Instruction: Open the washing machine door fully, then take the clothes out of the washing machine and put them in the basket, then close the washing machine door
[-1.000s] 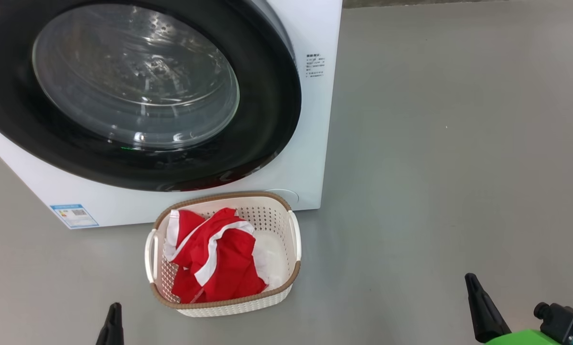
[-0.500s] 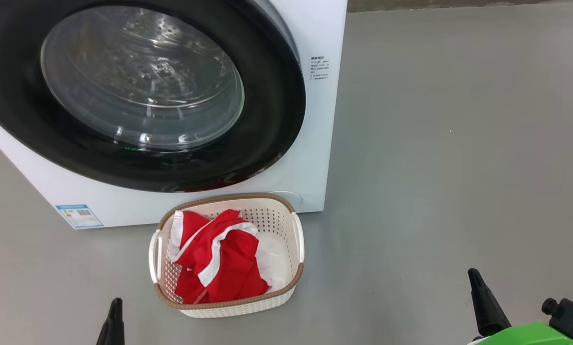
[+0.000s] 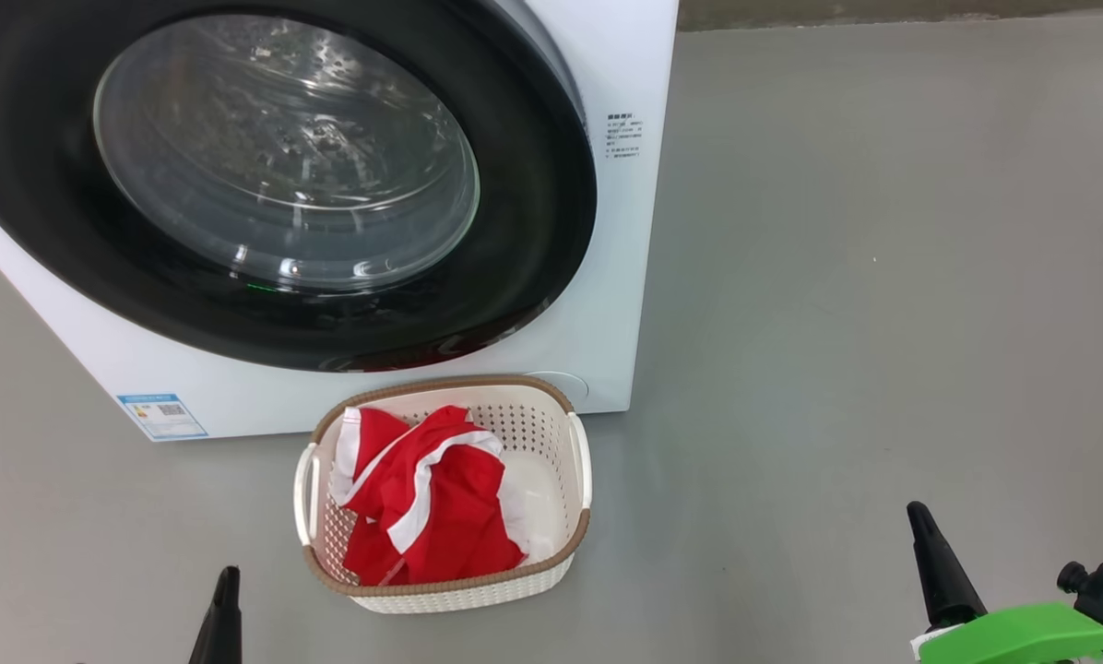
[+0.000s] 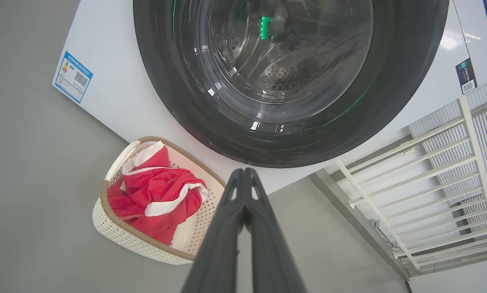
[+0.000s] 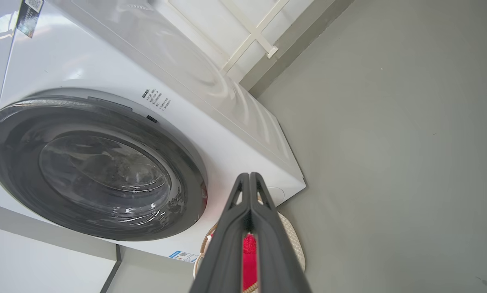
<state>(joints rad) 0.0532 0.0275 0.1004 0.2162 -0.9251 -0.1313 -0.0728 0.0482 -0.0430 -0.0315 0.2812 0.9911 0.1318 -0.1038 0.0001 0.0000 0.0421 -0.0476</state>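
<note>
Clothes: the red clothes (image 3: 432,503) lie bunched in the basket, low in the middle of the head view.
Basket: the basket (image 3: 459,586) sits on the floor (image 3: 883,277), just in front of the washer's lower right corner.
Door: the door (image 3: 533,231) fills the upper left of the frame and looks shut flat on the washer (image 3: 611,304). No clothes show through the glass.
Left gripper: the left gripper (image 4: 244,173) has its fingers pressed together and holds nothing. It sits at the lower left of the head view, away from the basket.
Right gripper: the right gripper (image 5: 249,176) is also closed tight and empty, at the lower right of the head view, far from the door.
Change: in the last second the whole head picture slides a little to the right. That is the camera moving, not the things. The clothes keep the same folds, the basket stays by the washer, and the door stays shut.
Meaning: I think all three jobs are done, and the robot is backing off to rest.
Watch out: nothing looks at risk, as both grippers are clear of everything.
</note>
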